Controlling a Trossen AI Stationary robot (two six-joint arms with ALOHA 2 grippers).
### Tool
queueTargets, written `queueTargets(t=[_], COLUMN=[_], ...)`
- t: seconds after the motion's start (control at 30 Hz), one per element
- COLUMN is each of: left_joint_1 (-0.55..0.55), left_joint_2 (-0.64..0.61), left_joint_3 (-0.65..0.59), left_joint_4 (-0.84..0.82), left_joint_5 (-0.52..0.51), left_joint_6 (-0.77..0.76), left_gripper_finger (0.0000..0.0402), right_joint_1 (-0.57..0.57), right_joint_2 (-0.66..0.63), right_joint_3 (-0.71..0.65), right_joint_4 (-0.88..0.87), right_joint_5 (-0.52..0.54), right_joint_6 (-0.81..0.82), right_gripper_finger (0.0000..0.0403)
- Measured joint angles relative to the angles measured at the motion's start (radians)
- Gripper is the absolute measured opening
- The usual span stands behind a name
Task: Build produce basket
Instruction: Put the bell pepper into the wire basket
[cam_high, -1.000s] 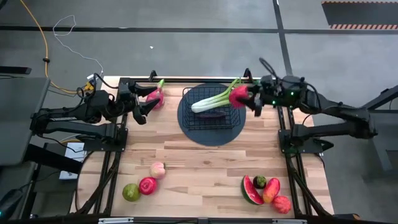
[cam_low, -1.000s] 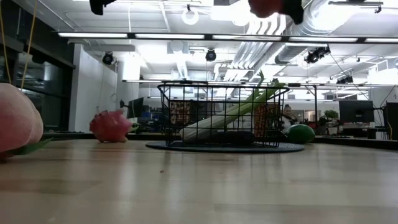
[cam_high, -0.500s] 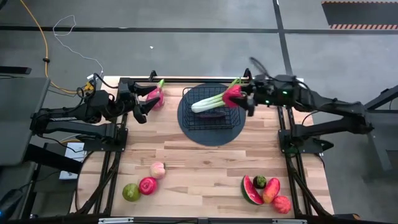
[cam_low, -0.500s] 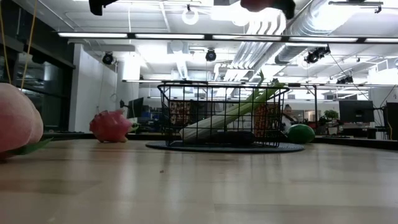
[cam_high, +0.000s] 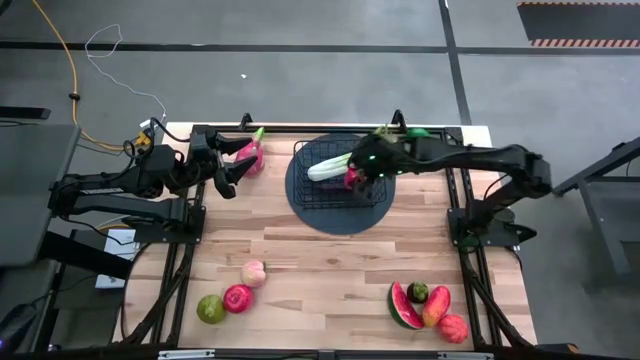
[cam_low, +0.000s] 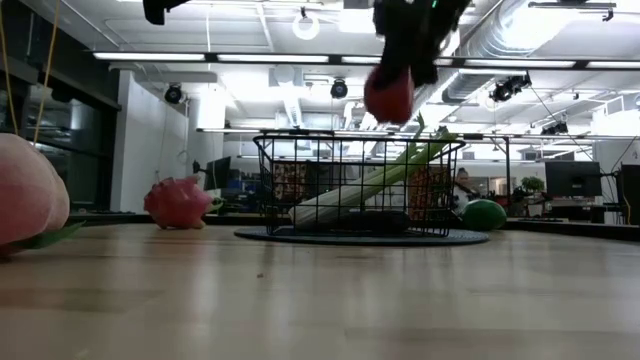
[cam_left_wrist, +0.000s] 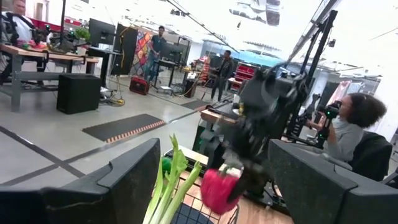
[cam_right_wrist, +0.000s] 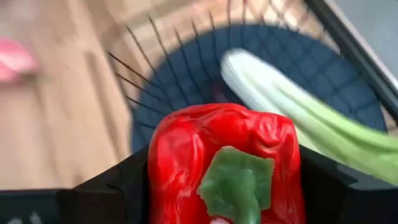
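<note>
High view: basket (cam_high: 340, 188) holds leafy stalk (cam_high: 335, 165); right fingers (cam_high: 362, 170) pinch red pepper (cam_low: 388, 97) above; left fingers (cam_high: 226, 172) spread.

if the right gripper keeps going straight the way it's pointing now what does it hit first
Probably the leafy stalk lying in the basket. The right gripper, shut on the red pepper, points down into the basket; depth is unclear, so the pepper might reach the basket floor first.

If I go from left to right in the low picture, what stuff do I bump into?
Peach → pink dragon fruit → black wire basket → red pepper held above it by the right gripper → green pepper.
</note>
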Motion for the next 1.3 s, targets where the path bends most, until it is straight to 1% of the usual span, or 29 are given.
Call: queueTargets(t=[0.1,0.23,0.37,0.5,0.63,0.77,1.0,1.2,1.3], left_joint_1=[0.000,0.000,0.000,0.000,0.000,0.000,0.000,0.000,-0.001], left_joint_2=[0.000,0.000,0.000,0.000,0.000,0.000,0.000,0.000,0.000], left_joint_3=[0.000,0.000,0.000,0.000,0.000,0.000,0.000,0.000,0.000], left_joint_4=[0.000,-0.001,-0.003,-0.005,-0.005,-0.005,-0.005,-0.005,-0.005], left_joint_5=[0.000,0.000,-0.002,-0.004,-0.004,-0.004,-0.004,-0.004,-0.024], left_joint_6=[0.000,0.000,0.000,0.000,0.000,0.000,0.000,0.000,0.001], left_gripper_finger=[0.0289,0.0289,0.0289,0.0289,0.0289,0.0289,0.0289,0.0289,0.0289], right_joint_1=[-0.012,-0.021,-0.022,-0.022,-0.022,-0.022,-0.020,-0.019,-0.021], right_joint_2=[0.070,0.145,0.197,0.234,0.250,0.249,0.246,0.246,0.246], right_joint_3=[-0.002,-0.002,-0.003,-0.003,-0.003,-0.003,-0.003,-0.003,-0.003], right_joint_4=[-0.052,-0.076,-0.072,-0.075,-0.077,-0.076,-0.091,-0.092,-0.092], right_joint_5=[0.010,0.013,0.017,0.061,0.106,0.128,0.107,0.085,0.082], right_joint_6=[0.036,0.091,0.119,0.211,0.278,0.350,0.526,0.619,0.647], right_gripper_finger=[0.0271,0.0271,0.0271,0.0271,0.0275,0.0286,0.0293,0.0293,0.0294])
